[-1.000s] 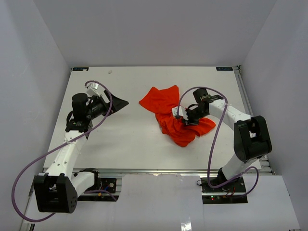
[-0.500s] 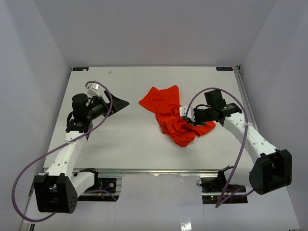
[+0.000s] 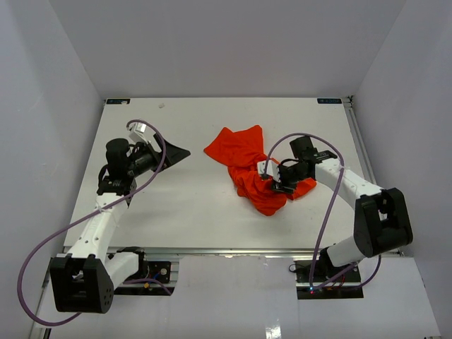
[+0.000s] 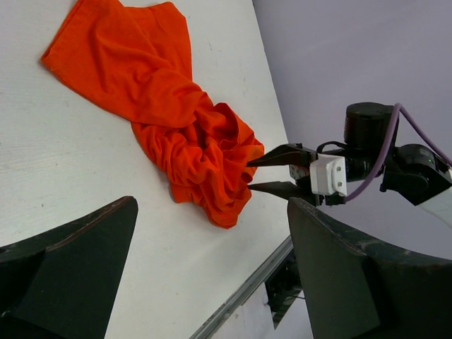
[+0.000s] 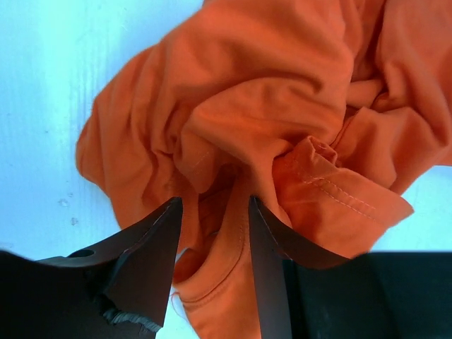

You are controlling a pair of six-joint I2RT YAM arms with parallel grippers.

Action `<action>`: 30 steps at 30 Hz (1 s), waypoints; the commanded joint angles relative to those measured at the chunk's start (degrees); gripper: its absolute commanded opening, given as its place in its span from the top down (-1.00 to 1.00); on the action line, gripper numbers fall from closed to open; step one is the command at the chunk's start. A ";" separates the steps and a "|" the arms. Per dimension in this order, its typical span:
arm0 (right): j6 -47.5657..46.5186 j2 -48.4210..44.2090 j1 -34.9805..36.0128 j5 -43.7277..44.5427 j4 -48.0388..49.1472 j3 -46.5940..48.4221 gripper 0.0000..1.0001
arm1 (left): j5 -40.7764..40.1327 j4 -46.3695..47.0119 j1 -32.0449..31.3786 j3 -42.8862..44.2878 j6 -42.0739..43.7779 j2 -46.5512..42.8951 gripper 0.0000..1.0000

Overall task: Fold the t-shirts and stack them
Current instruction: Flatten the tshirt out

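Observation:
The t-shirt (image 3: 245, 157) is bright orange-red and lies crumpled right of the table's middle, one part spread flat toward the back. In the left wrist view the t-shirt (image 4: 166, 106) fills the upper left. My right gripper (image 3: 272, 181) sits at the bunched right end. Its jaws are parted, and folds and a hem of the t-shirt (image 5: 247, 92) lie between and under them at my right gripper (image 5: 214, 201). From the side, my right gripper (image 4: 248, 175) shows two separated tips touching the cloth. My left gripper (image 3: 176, 152) hovers wide open left of the shirt, nothing in it (image 4: 210, 205).
The white table (image 3: 191, 205) ends in a metal rail (image 3: 233, 251) at the near edge, which also shows as the rail (image 4: 240, 304). Grey walls close in the left, back and right sides. A purple cable (image 3: 325, 212) loops beside the right arm.
My right gripper's jaws have gone from shut to parted over the bunched cloth, and its arm swung out and back. The left arm and the shirt have stayed put.

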 commanded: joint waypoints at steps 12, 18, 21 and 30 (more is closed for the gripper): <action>-1.83 2.87 -0.21 0.00 3.73 4.30 0.08 | -0.06 0.31 -0.16 -1.53 -0.76 -2.29 -0.96; 0.10 3.92 0.05 0.43 4.61 3.16 -0.01 | 0.55 0.40 -0.16 -1.26 -0.67 -1.15 -0.96; 0.72 4.62 0.66 1.57 5.58 1.66 -0.01 | 0.64 0.23 -0.16 -0.91 -0.32 -0.88 -0.97; 2.13 6.47 1.11 5.18 8.48 -0.10 -0.01 | 0.47 0.05 -0.16 -1.35 -0.49 -1.06 -0.96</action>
